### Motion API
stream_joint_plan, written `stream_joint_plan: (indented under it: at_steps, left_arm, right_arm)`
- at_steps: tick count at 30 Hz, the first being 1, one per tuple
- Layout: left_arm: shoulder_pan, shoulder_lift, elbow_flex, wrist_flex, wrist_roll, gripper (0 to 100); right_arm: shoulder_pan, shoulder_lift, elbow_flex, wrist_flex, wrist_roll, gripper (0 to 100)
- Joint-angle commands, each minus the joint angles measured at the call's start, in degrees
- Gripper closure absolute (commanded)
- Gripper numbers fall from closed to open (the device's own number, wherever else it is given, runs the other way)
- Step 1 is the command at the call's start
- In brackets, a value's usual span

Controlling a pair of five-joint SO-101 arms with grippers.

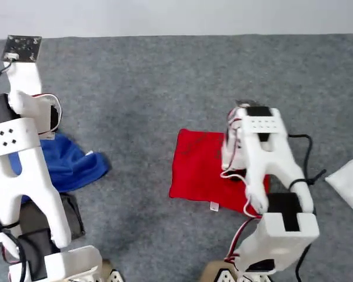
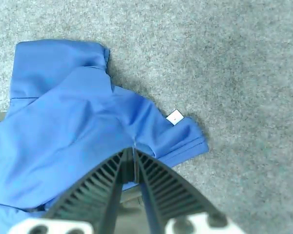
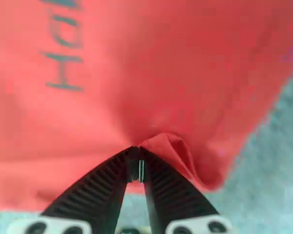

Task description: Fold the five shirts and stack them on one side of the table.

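Observation:
A blue shirt (image 1: 70, 161) (image 2: 63, 122) lies crumpled at the table's left side, on top of darker clothes. My left gripper (image 2: 134, 148) is shut, its tips empty, well above the blue shirt. A red shirt (image 1: 194, 170) (image 3: 161, 73) lies folded into a rough rectangle at the table's centre. The right gripper (image 3: 138, 151) is shut on a puckered fold of the red shirt close to its edge. The right arm (image 1: 265, 153) covers the shirt's right part in the high view.
A dark grey garment (image 1: 70, 217) pokes out under the blue shirt at the near left. A white cloth (image 1: 350, 182) lies at the right edge. Grey carpet-like table surface (image 1: 141, 88) stretches open across the back and middle.

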Motion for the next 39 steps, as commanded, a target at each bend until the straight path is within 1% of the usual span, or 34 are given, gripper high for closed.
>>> stream_joint_plan:
  at_steps: [1, 7, 11, 15, 18, 20, 22, 26, 29, 31, 35, 36, 39]
  left_arm:
    - [0.0, -2.2, 0.1, 1.0, -0.2, 99]
    - [0.0, -2.2, 0.1, 1.0, -0.2, 99]
    - [0.0, -2.2, 0.1, 1.0, -0.3, 99]
    - [0.1, -2.1, 0.1, 1.0, -0.3, 99]
    - [0.1, -2.1, 0.1, 1.0, -0.3, 99]
    - [0.1, -2.2, 0.1, 1.0, -0.3, 99]
    - [0.1, -2.2, 0.1, 1.0, -0.3, 99]
    - [0.0, -2.2, 0.2, 1.1, -0.3, 99]
    - [0.0, -2.2, 0.2, 1.1, -0.3, 99]
    - [0.0, -2.2, 0.2, 1.1, -0.3, 99]
    - [0.0, -2.2, 0.3, 1.1, -0.3, 99]
    - [0.0, -2.2, 0.3, 1.1, -0.3, 99]
    - [0.0, -2.2, 0.3, 1.1, -0.3, 99]
  right_arm:
    - [5.2, -3.6, -2.6, 5.8, 3.6, 99.0]
    - [10.9, -15.8, -2.6, 14.1, 8.8, 99.0]
    - [10.1, -23.4, -2.4, 15.0, 10.2, 99.0]
    - [5.2, -24.6, -1.2, 7.1, 10.0, 99.0]
    - [2.7, -21.9, 2.6, -0.7, 10.0, 99.0]
    - [2.2, -19.4, 5.0, -3.3, 10.0, 99.0]
    - [3.2, -17.4, 6.0, -4.3, 10.0, 99.0]
    - [7.8, -16.2, 4.6, -4.8, 10.2, 99.0]
    - [10.2, -16.0, 2.6, -7.6, 10.3, 99.0]
    - [10.3, -16.0, 2.4, -10.2, 10.4, 97.9]
    - [10.3, -15.6, 2.6, -16.8, 10.1, 88.6]
    - [10.3, -15.0, 2.6, -18.4, 10.1, 88.5]
    - [9.7, -10.9, 2.3, -23.4, 10.5, 93.1]
